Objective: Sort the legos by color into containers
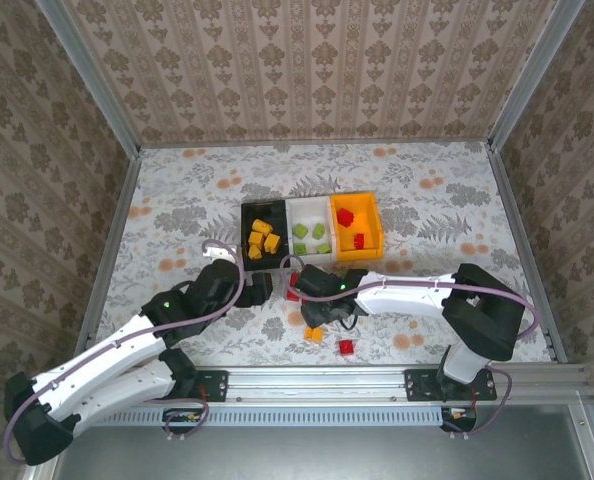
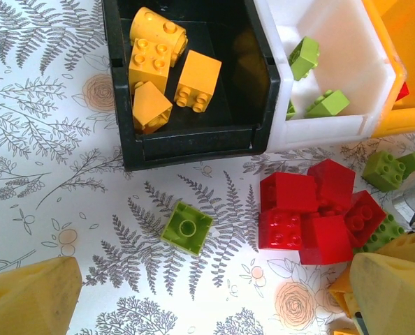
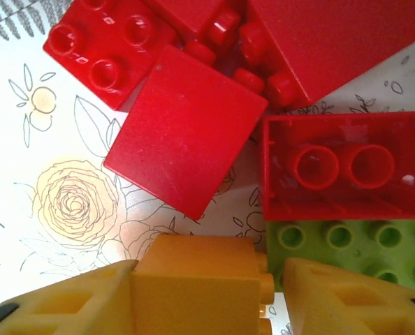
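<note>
Jaws of right gripper (image 3: 207, 273) flanking orange-yellow plastic brick (image 3: 193, 293), grip we cannot confirm, left gripper (image 2: 214, 300) spread wide near light green plastic brick (image 2: 187, 228)

The left arm (image 1: 127, 350) stretches forward and rightward, the left end effector (image 2: 211, 300) spread wide. The right arm (image 1: 407, 295) folds leftward, the right end effector (image 3: 207, 296) pointing down, fingers (image 3: 61, 303) partway apart.
</note>
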